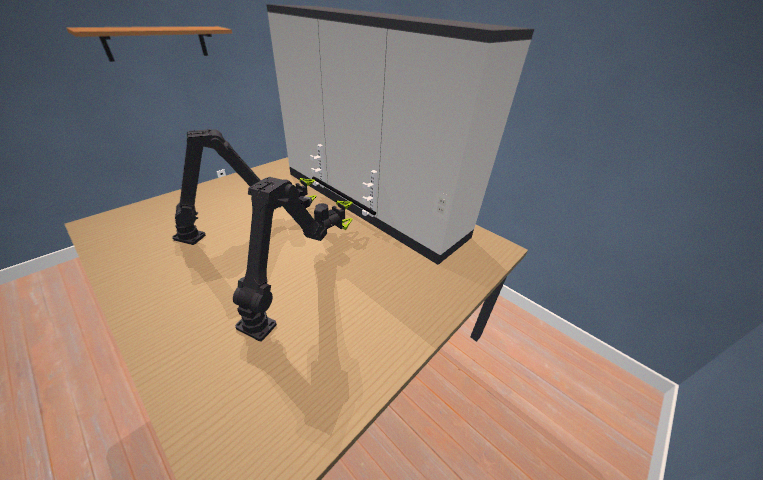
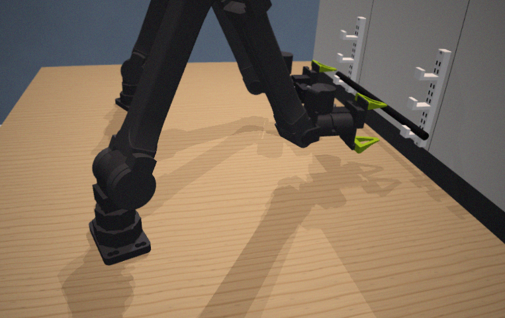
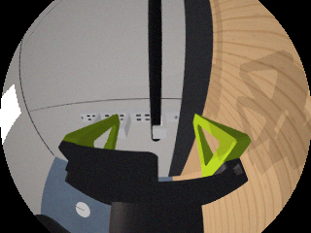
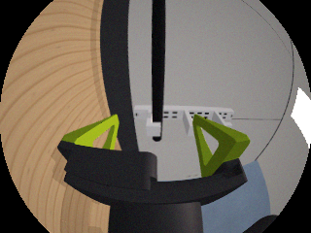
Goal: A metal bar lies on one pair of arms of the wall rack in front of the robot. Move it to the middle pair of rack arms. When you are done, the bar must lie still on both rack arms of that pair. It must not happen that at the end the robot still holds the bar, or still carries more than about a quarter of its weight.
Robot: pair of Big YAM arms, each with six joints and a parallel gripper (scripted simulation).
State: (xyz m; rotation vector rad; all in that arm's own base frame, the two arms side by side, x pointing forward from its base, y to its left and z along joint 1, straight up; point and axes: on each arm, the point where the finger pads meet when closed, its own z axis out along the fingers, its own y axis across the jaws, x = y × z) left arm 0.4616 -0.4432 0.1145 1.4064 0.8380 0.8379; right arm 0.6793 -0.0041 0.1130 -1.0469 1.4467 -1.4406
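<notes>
The black metal bar (image 1: 343, 195) (image 2: 396, 114) (image 3: 155, 63) (image 4: 158, 63) lies level across the lowest pair of white rack arms (image 2: 406, 130) (image 3: 158, 132) (image 4: 154, 127). The middle pair, with its near arm (image 1: 368, 198) (image 2: 418, 104) and far arm (image 1: 316, 170) (image 2: 345, 59), holds nothing. My left gripper (image 1: 314, 189) (image 3: 156, 116) is open by the bar's far part. My right gripper (image 1: 349, 212) (image 2: 382, 122) (image 4: 155, 116) is open by its near part. In both wrist views the bar lines up with the gap between the fingers. The left gripper's lower finger is hidden in the exterior view.
Two white slotted uprights (image 1: 373, 181) (image 2: 439, 78) stand on the grey cabinet wall (image 1: 427, 118); their top pair of arms holds nothing. A dark base strip (image 2: 483, 220) runs along the wall's foot, where it meets the wooden table (image 1: 195, 380). Both grippers are low over the table, side by side.
</notes>
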